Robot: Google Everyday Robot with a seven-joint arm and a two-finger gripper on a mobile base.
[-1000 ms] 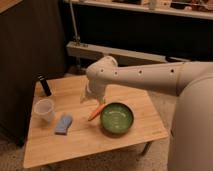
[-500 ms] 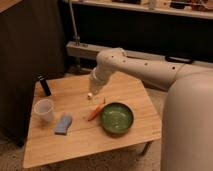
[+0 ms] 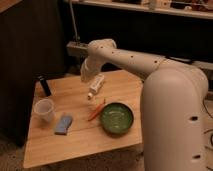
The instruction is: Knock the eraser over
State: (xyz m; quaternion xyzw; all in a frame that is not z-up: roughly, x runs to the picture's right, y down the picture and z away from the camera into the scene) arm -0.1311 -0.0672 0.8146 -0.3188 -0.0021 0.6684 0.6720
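The eraser [image 3: 45, 85] is a slim black block standing upright at the far left of the wooden table [image 3: 75, 145], just behind the clear plastic cup [image 3: 44, 110]. My white arm reaches in from the right and bends down over the table's back edge. The gripper [image 3: 86, 75] hangs at its end, above and just left of a small white bottle [image 3: 96, 85] that lies on its side. The gripper is well to the right of the eraser and apart from it.
A flat light-blue pad [image 3: 63, 124] lies in front of the cup. An orange carrot [image 3: 96, 110] lies beside a green bowl [image 3: 116, 118] at mid-table. A dark cabinet [image 3: 25, 50] stands behind and left of the table.
The arm has swung back and to the left, toward the table's far edge. The white bottle it covered before now shows. The eraser has not moved.
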